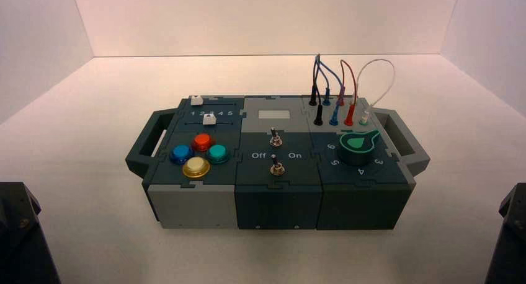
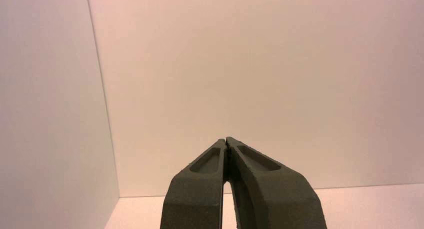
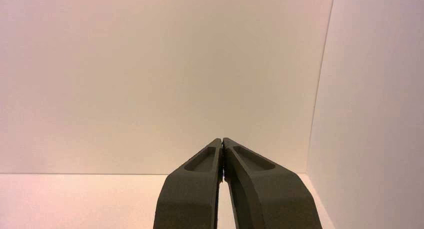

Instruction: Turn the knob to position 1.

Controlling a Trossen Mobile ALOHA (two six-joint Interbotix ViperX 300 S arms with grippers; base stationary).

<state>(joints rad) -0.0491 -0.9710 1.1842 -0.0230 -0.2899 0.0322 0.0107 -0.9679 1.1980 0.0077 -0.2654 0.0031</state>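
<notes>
Both arms are waiting! The left gripper (image 2: pixel 226 140) is idling near the box's seven o'clock side, fingertips pressed together; the right gripper (image 3: pixel 222 140) is idling near five o'clock, its tips meeting too. The high view's lower corners are cutting off both arms. Between them the box (image 1: pixel 278 206) is sitting well apart, and the knob (image 1: pixel 356 149), dark with a green pointer top, is resting around three o'clock on its top. The knob's body is hiding part of its numeral ring, and neither wrist view is showing it, so its setting is staying unreadable.
</notes>
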